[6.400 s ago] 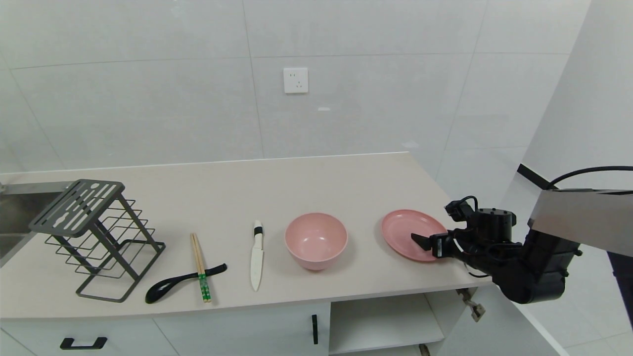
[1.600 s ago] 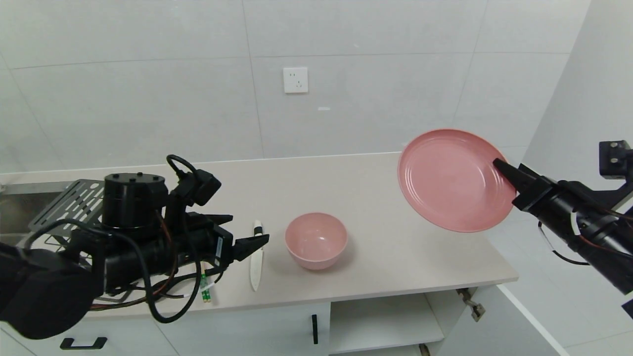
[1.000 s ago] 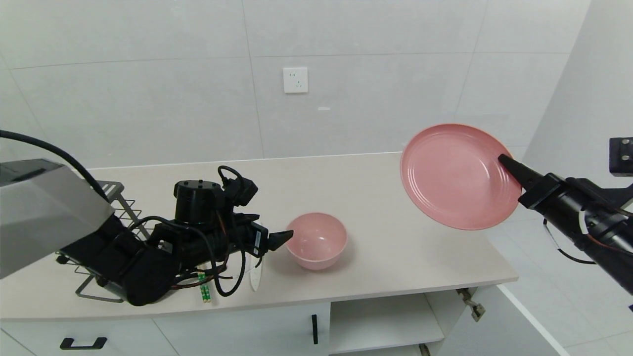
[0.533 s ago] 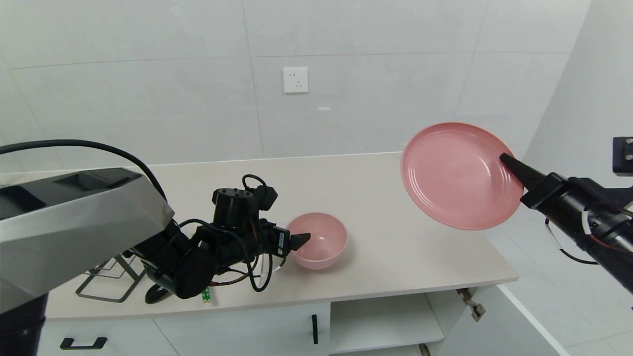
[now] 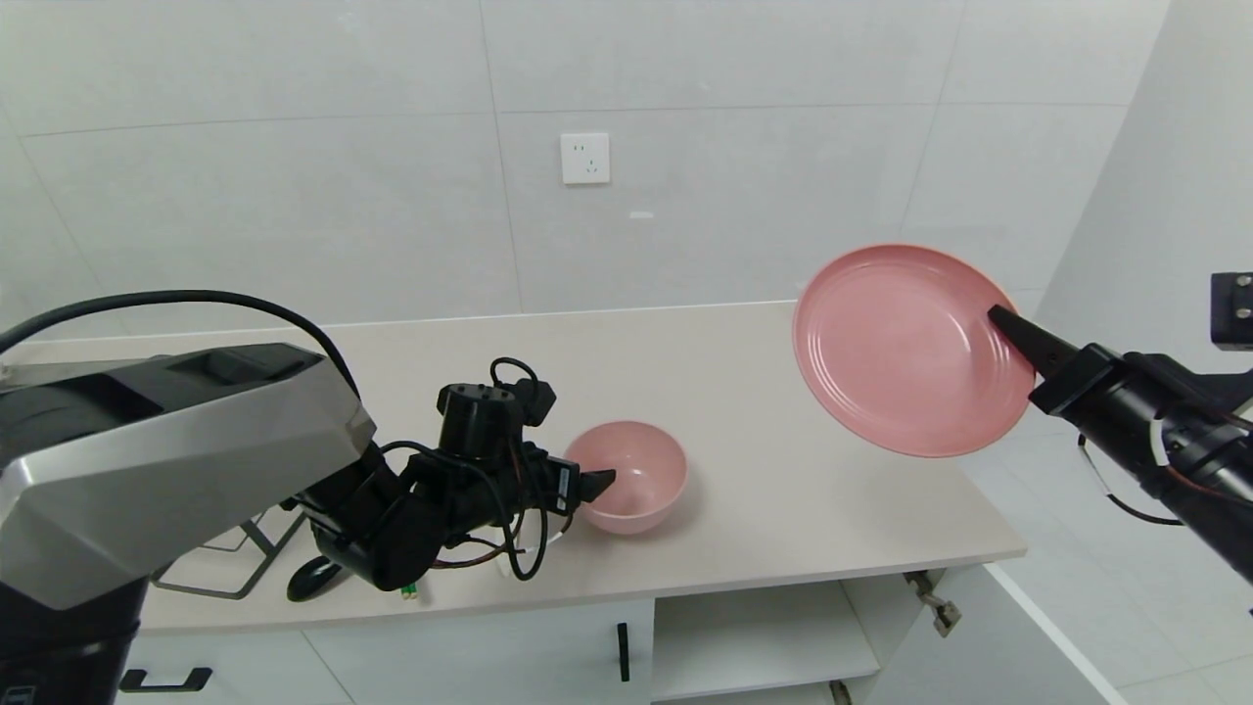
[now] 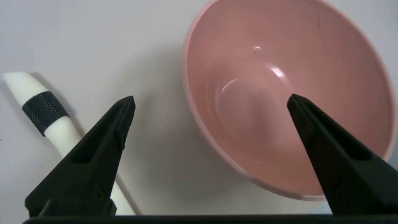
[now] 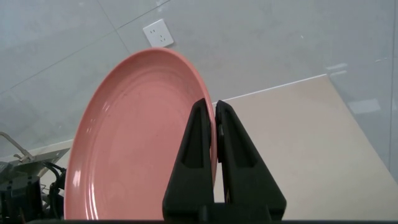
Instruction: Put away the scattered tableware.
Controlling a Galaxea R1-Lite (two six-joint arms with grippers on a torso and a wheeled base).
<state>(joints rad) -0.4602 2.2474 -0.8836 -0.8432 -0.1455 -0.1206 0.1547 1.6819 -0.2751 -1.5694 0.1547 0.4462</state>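
Waiting cutlery: a black spoon [image 5: 311, 580], chopsticks [image 5: 406, 589] and a white knife [image 6: 45, 115] lie on the counter's [image 5: 764, 519] near left, beside the wire rack [image 5: 206, 590]; none is put away yet.
Left claw [image 6: 211, 99]: spread wide and low at the bowl's left rim. One finger is outside, over the counter between knife and bowl, and the other is over the bowl's hollow. Whether either touches the rim I cannot tell.
Bowl [image 6: 292, 93]: pink, upright on the counter near the middle, not yet gripped.
Plate [image 5: 905, 348]: pink, in the air above the counter's right end, steeply tilted, well apart from the bowl.
Right claw [image 7: 213, 106]: clenched on the plate's right rim, a thin edge pinch with the whole disc hanging beyond the fingers.
Risk, bowl: the wall looks smooth and curved. A pinch too high on the rim or off-centre would likely push the bowl rightward or tip it rather than grip it.
Risk, plate: it is held by one edge only. A quick swing or wrist twist could make it pivot between the fingers or slip out. Carrying it left toward the rack could bring it against the left arm.
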